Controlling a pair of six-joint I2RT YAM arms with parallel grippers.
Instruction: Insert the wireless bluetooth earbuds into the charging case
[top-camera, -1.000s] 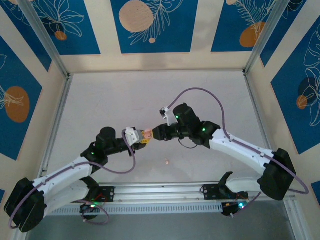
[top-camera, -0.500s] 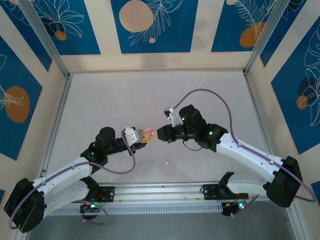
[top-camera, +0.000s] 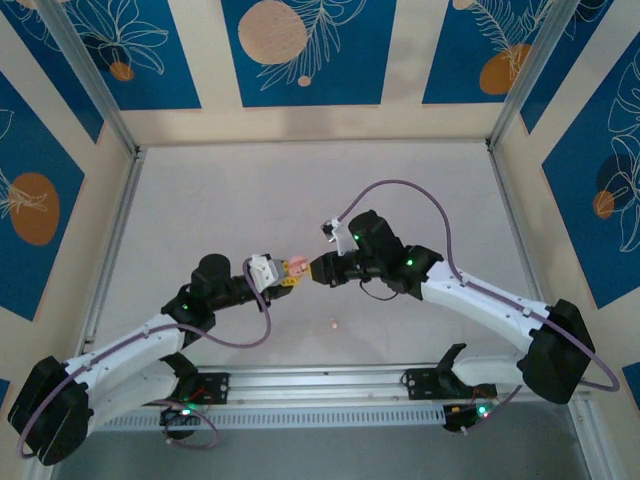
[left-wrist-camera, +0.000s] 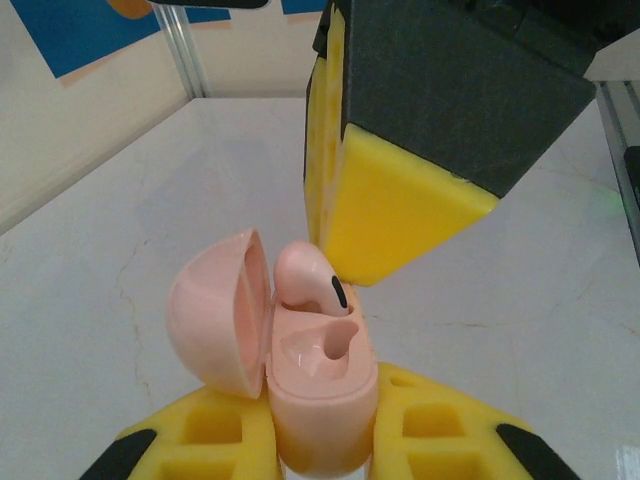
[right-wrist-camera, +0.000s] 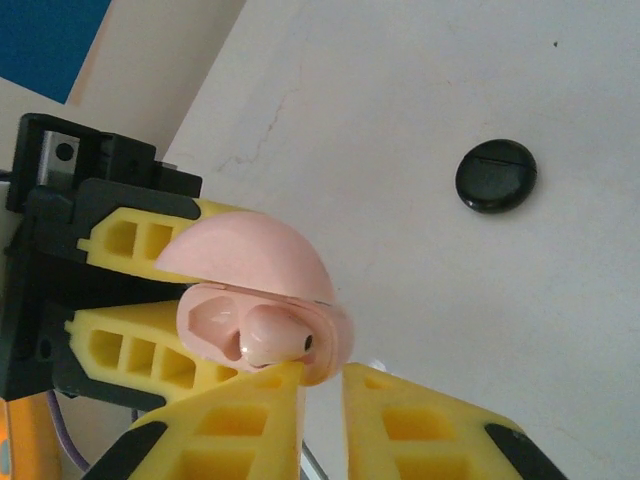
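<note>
Above the table (top-camera: 250, 200), the left gripper (left-wrist-camera: 322, 440) is clamped on the open pink charging case (left-wrist-camera: 318, 390). The right gripper (right-wrist-camera: 322, 385), fingers together, touches the seated earbud (left-wrist-camera: 305, 280), which stands head up, stem down in its socket. The right wrist view adds a black round case (right-wrist-camera: 497, 176); the top view, 1 loose earbud (top-camera: 333, 323).

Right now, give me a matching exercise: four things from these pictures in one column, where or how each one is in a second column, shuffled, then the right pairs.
Things
1. pink charging case
2. earbud with the dark mark
3. black round case
4. second pink earbud

Places or states
A. lying on the table, outside any case
B. clamped in the left gripper, lid open
C. lying closed on the table
D. in a socket of the open case

Pairs: 1-B, 2-D, 3-C, 4-A
</note>
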